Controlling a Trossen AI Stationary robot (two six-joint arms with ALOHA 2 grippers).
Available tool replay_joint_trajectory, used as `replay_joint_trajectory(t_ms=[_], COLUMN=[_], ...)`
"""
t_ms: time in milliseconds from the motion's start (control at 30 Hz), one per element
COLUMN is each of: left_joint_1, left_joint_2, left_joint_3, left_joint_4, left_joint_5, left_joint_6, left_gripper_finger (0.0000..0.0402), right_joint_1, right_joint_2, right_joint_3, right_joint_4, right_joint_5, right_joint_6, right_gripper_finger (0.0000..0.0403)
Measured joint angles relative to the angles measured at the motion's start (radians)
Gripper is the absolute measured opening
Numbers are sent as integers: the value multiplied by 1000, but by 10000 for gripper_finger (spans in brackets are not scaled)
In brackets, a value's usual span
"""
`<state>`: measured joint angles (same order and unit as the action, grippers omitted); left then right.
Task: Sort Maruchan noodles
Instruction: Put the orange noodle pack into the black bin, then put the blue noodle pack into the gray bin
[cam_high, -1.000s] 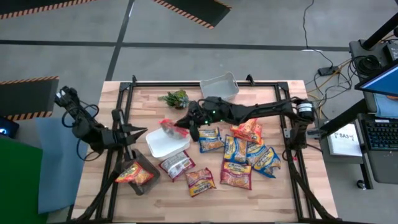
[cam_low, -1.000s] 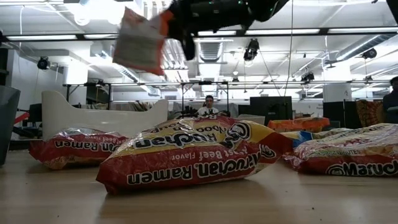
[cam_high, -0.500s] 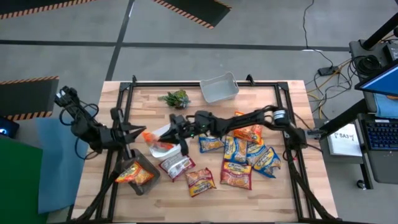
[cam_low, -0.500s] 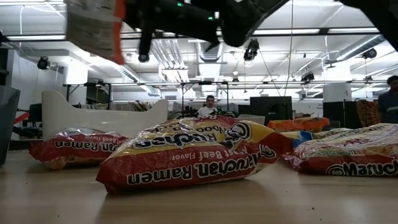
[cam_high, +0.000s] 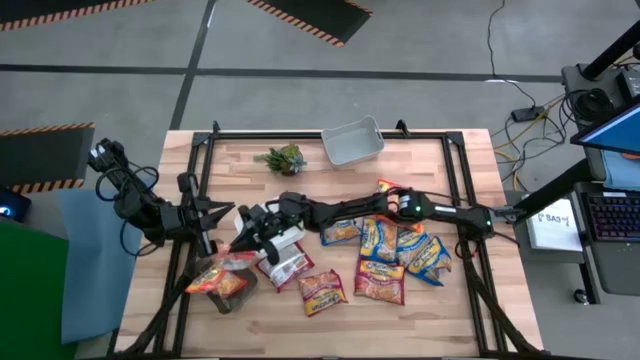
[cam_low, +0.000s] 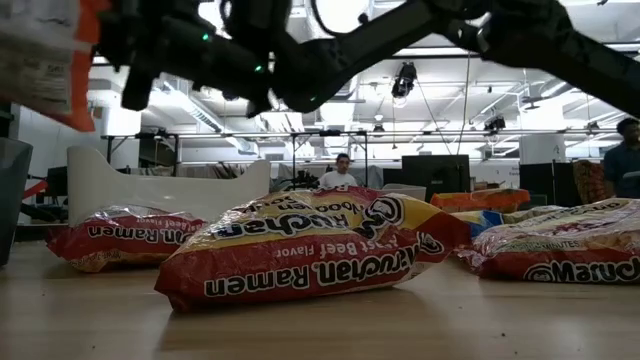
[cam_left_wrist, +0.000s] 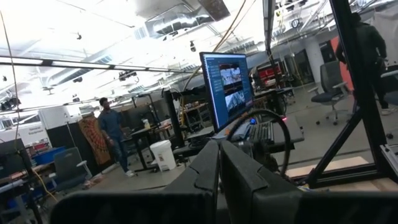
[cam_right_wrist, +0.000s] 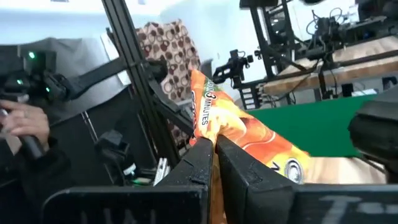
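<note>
Sorting looks barely started: one orange packet (cam_high: 222, 283) is already lying in the dark tub (cam_high: 243, 290) at the desk's front left, while roughly ten packets (cam_high: 385, 262) are left scattered mid-desk. Another orange packet (cam_right_wrist: 249, 140) is pinched in the right hand (cam_high: 243, 243), hanging just over that tub. A second ago it was carried over the white tub (cam_high: 286, 238). The left hand (cam_high: 222, 213) is parked, pressed together.
</note>
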<state>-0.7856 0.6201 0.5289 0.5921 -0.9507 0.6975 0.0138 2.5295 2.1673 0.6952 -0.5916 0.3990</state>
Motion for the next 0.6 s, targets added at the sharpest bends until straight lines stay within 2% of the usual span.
replay_joint_trajectory(t_ms=[200,300,600], left_joint_1=[0,0,0], left_joint_2=[0,0,1], left_joint_3=[0,0,0], left_joint_4=[0,-1,-2], left_joint_5=[0,0,0], left_joint_6=[0,0,0], left_gripper_finger=[0,0,0], right_joint_1=[7,15,24], right_joint_2=[86,105,92], right_joint_3=[144,173,190], right_joint_4=[-163,-218,-355], right_joint_5=[1,11,34], right_joint_6=[-1,-22,-49], right_gripper_finger=[11,26,147])
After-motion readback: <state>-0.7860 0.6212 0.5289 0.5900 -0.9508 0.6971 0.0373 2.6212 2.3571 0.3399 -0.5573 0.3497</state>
